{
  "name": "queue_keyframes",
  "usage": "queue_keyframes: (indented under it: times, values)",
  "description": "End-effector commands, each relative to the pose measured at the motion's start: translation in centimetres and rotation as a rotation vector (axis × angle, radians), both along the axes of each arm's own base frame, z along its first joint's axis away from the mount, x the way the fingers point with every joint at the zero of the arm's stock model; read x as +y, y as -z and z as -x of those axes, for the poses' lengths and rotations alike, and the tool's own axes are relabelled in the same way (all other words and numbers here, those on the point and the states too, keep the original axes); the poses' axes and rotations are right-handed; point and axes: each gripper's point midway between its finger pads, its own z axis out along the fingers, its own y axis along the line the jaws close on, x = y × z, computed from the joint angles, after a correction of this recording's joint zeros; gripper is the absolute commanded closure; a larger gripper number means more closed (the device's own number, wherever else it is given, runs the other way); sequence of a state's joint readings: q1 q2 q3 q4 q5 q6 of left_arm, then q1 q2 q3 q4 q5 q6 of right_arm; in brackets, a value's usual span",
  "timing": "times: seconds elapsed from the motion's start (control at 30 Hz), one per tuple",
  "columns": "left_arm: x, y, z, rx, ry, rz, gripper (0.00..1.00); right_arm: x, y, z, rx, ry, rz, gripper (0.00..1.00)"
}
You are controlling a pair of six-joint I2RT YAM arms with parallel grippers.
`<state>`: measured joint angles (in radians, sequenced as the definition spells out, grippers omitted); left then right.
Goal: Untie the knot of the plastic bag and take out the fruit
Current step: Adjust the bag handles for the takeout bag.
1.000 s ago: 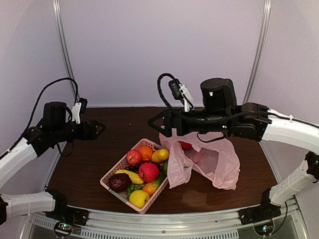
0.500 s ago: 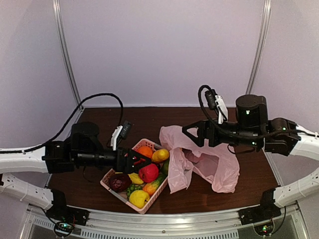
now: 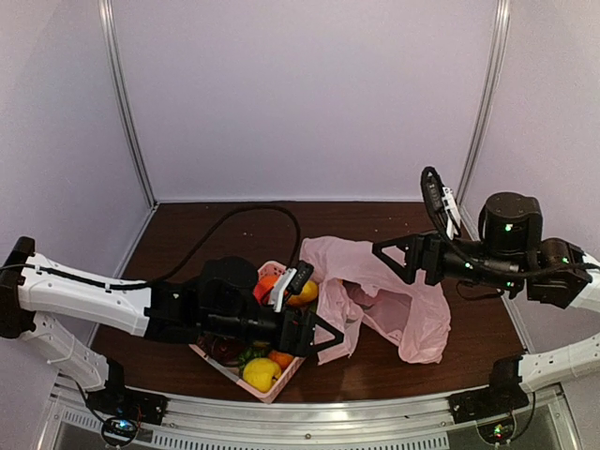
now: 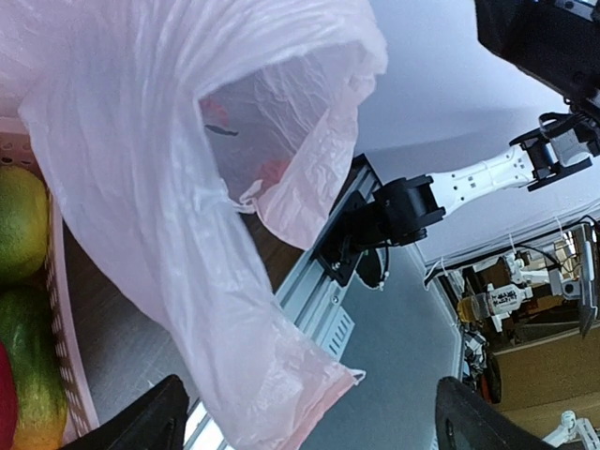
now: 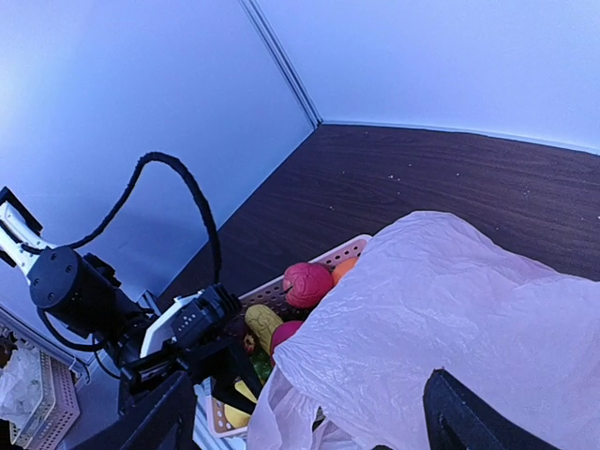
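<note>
The left gripper (image 3: pixel 330 337) is held with its jaws wide apart and nothing between them is clamped. A loose lobe of the pink plastic bag (image 3: pixel 394 309) hangs just ahead of it, in line with the gap. The right gripper (image 3: pixel 386 258) is likewise spread and empty, poised above the far side of the bag with the crinkled film directly below it.

No tied knot can be made out. In the left wrist view the bag's mouth gapes just beyond the lobe, so the untying is judged to be done and the step in hand to be the holding open of the bag. Reddish shapes are seen through the film, but whether they are fruit or print cannot be told.

The lobe should be taken well inside the jaws, not at the tips, since thin film is likely to slip out of a shallow pinch. The far rim of the mouth is best gripped by the right gripper, and the two edges drawn apart slowly, so that the film is not torn.

The latticed basket (image 4: pixel 61 309), with fruit (image 3: pixel 261 373) in it, lies directly under the left gripper's arm on the desk (image 3: pixel 187 253). That arm should be kept raised, or the basket may be dragged along.
</note>
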<state>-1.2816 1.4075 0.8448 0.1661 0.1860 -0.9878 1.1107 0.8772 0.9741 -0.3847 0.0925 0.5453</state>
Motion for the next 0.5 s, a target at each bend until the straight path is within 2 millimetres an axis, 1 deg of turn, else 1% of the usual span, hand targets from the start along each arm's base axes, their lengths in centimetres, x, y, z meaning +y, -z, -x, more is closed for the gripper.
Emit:
queue_keyframes:
  times: [0.0,0.1,0.17,0.2,0.3,0.33,0.37,0.47]
  values:
    - [-1.3,0.0,-0.7,0.029,-0.037,0.004,0.12,0.4,-0.1,1.6,-0.026,-0.100,-0.017,0.15]
    - [-2.1,1.4,-0.6,0.049,-0.035,-0.032,0.27,1.2,0.2,3.0,-0.019,-0.190,-0.033,0.17]
    - [-2.7,1.7,-0.7,0.053,-0.035,-0.038,0.48,1.7,0.9,3.7,-0.006,-0.232,-0.026,0.20]
    - [-2.9,1.7,-0.7,0.053,-0.035,-0.037,0.62,1.9,1.2,4.2,0.000,-0.254,-0.024,0.21]
    - [-3.3,1.1,-1.2,0.039,-0.046,-0.038,0.91,2.6,2.6,5.3,0.007,-0.293,-0.004,0.27]
    - [-3.4,0.6,-1.3,0.029,-0.052,-0.039,0.97,2.7,3.0,5.6,0.007,-0.301,0.004,0.30]
    - [-3.4,0.3,-1.6,0.016,-0.063,-0.044,1.00,2.8,3.8,5.9,0.010,-0.306,0.022,0.32]
    - [-3.3,-0.7,-2.2,-0.021,-0.080,-0.061,1.00,2.8,6.1,6.0,0.011,-0.276,0.092,0.38]
